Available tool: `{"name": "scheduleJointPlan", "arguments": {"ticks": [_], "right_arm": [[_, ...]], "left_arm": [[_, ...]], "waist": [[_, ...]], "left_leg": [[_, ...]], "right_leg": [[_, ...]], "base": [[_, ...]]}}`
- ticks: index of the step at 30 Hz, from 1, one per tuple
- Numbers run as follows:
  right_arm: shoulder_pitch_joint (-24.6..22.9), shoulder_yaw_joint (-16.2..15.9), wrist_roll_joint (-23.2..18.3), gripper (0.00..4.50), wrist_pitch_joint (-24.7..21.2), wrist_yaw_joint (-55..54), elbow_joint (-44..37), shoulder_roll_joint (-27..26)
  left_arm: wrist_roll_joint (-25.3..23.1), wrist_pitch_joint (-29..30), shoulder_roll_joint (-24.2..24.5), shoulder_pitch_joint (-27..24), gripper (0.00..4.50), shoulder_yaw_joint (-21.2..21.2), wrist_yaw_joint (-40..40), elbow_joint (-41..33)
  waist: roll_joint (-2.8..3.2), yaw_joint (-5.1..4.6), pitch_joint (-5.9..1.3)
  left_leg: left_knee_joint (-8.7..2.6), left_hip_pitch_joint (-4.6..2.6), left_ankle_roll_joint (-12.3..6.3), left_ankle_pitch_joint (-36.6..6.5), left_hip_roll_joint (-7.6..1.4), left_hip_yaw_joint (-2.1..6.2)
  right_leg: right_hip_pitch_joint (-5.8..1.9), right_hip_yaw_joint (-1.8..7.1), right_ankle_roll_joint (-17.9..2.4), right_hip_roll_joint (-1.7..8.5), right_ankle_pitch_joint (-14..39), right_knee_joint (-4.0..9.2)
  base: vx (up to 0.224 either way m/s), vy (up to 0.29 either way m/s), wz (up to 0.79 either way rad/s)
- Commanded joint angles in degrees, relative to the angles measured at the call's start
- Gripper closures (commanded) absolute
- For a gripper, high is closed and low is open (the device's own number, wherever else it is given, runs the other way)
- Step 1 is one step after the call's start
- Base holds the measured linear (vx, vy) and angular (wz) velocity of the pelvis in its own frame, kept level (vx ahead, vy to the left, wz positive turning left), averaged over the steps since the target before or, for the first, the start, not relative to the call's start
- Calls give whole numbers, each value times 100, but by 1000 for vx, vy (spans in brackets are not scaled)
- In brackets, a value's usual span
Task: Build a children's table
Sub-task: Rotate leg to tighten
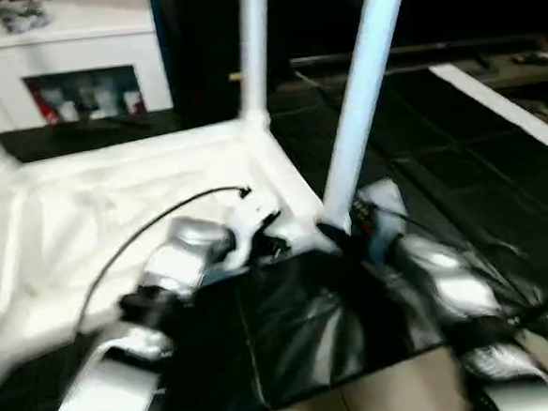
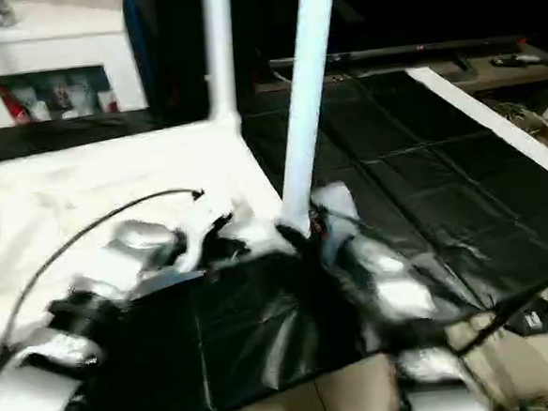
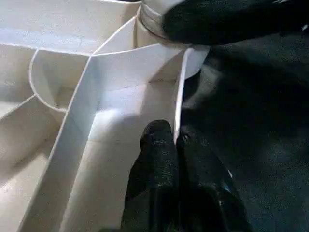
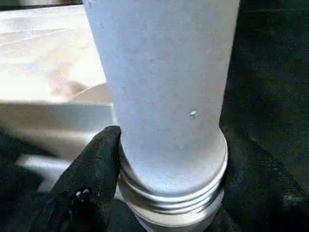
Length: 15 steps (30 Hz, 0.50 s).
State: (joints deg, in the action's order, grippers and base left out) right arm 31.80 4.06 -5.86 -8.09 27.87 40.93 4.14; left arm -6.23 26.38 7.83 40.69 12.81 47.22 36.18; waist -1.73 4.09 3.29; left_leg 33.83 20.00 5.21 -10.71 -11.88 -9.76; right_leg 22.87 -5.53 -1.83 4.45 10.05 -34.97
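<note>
Gripping low on the long white tapered plastic leg [image 4: 164, 96], the right gripper [image 4: 159, 193] has one black finger [image 4: 94, 164] against its threaded base, where the screw ridges show above the socket, so the leg looks only part-seated. From the head view this leg rises toward twelve o'clock out of the near right corner of the white rectangular plastic tabletop [image 1: 115, 217], which lies ribbed side up on the black floor mat [image 1: 423, 186]. At about nine o'clock from that corner, the left gripper [image 3: 175, 140] is pinched closed on the thin upright side wall of the top, apparently steadying it. My main worry is cross-threading: if the leg leans while it is turned, the ridges could bind or skip. The thin wall could also slip from the left pinch, letting the whole top spin on the mat. Farther off, toward eleven o'clock, a second white tapered leg [image 1: 254, 47] stands in the far corner, and a white cabinet [image 1: 66, 51] sits beyond.
</note>
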Motion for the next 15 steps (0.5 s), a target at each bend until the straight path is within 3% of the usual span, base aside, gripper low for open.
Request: {"name": "scheduleJointPlan", "arguments": {"ticks": [1,2,5,8,10,14,15], "right_arm": [[11,-659,-46,177,-191,307,104,-758],[2,-635,-63,142,-181,293,94,-767],[-31,-610,-81,107,-89,329,36,-723],[-93,-563,-116,97,31,448,-52,-627],[-164,-538,-97,58,166,594,-120,-481],[-334,-553,-117,41,421,1046,-280,-111],[-346,-556,-124,15,428,1082,-297,-88]], "left_arm": [[138,22,-495,198,450,94,-444,-161],[142,29,-477,182,450,94,-427,-180],[119,-26,-355,127,450,150,-292,-231],[107,-96,-186,68,450,180,-136,-266],[103,-150,-47,17,450,194,23,-302],[35,-295,224,-78,450,232,342,-366],[34,-313,241,-82,450,235,364,-367]], "waist": [[22,1,-377],[26,-1,-382],[31,-5,-382],[33,-14,-373],[35,-30,-372],[43,-33,-391],[41,-27,-389]], "left_leg": [[-405,-3,-129,-1183,-113,33],[-408,12,-174,-1132,-114,33],[-407,11,-237,-1077,-117,21],[-418,10,-227,-1181,-121,28],[-418,18,-238,-1209,-121,29],[-407,26,-288,-1056,-130,24],[-402,26,-334,-1030,-128,17]], "right_leg": [[-289,287,-804,407,2105,554],[-293,293,-819,398,1951,536],[-297,304,-920,393,1651,511],[-297,299,-909,405,1803,526],[-302,304,-903,409,1826,534],[-318,312,-998,402,1484,489],[-323,316,-1028,396,1382,485]], "base": [[0,0,0],[0,0,0],[0,0,0],[0,0,0],[0,0,0],[0,0,0],[0,0,0]]}}
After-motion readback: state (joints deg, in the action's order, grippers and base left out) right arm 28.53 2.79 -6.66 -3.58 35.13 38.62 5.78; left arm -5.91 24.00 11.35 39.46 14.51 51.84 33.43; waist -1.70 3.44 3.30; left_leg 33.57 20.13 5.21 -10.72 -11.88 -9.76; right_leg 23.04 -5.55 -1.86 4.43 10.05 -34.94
